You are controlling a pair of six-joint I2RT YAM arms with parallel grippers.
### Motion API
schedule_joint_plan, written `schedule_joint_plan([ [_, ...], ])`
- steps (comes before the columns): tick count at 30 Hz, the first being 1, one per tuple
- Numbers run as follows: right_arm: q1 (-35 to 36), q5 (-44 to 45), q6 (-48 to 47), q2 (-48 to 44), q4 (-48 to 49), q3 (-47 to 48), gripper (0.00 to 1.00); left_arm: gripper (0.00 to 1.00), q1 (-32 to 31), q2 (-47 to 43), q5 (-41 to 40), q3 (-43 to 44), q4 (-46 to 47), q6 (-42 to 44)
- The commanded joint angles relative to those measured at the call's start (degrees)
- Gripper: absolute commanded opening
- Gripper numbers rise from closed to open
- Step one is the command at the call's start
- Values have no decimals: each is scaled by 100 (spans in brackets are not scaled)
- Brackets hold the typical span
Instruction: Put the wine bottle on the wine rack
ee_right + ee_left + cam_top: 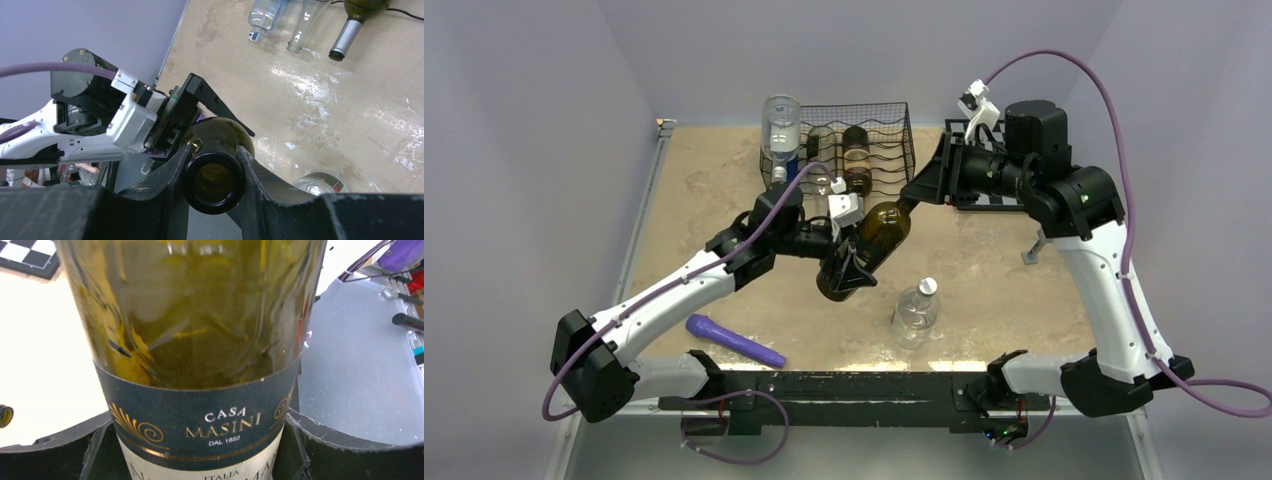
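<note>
A: Where is the wine bottle (869,245) right now?

B: It is held up over the table, tilted, just in front of the wine rack (892,140). It has not yet been laid on the rack.

A: How is it held?

B: Its neck is pinched tight by the right gripper (212,175). Its fat part is set between the fingers of the left gripper (846,268), which are spread wide. Whether the glass is pressed by them cannot be told.

A: What could go wrong?

B: The glass is smooth, and the bottle looks heavy. If it is held only by the thin neck, it could be tipped or dropped. Then the small clear bottle (916,312) nearby could be knocked over. The dark bottle (856,150) already kept in the rack could be bumped if a free slot is missed.
</note>
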Motion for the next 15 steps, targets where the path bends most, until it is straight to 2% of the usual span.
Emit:
schedule_joint_plan([
  [1,-12,-735,740,-306,1278,66,0,85,-18,-71,-3,-37,-447,690],
  [5,-10,-715,805,-355,1359,-30,0,67,-17,-30,10,28,-647,795],
  [7,-9,-692,835,-386,1392,-68,0,50,-19,-31,17,37,-660,801],
  [8,-12,-694,837,-398,1404,-78,0,37,-20,-36,3,39,-658,808],
  [10,-9,-717,836,-407,1400,-101,0,0,-17,-41,-96,86,-672,813],
  [13,-11,-653,642,-477,1408,-251,2,0,-19,-106,-583,202,-702,936],
  [15,-10,-407,376,-569,1405,-434,39,0,-18,-199,-993,310,-726,1164],
])
